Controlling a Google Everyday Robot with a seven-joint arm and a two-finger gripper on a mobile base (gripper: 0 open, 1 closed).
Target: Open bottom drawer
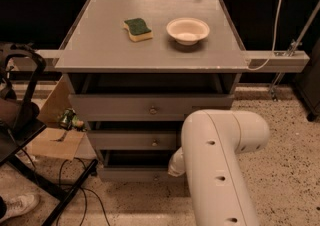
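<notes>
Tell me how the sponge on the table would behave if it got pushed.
The sponge looks soft and light, so it would probably squash and slide rather than roll. It lies flat, so tipping seems unlikely. The gripper is hidden behind the arm, down near the bottom drawer.

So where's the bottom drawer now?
The bottom drawer sits lowest in the grey cabinet, under the middle drawer; the gripper is hidden behind the white arm beside it.
</notes>
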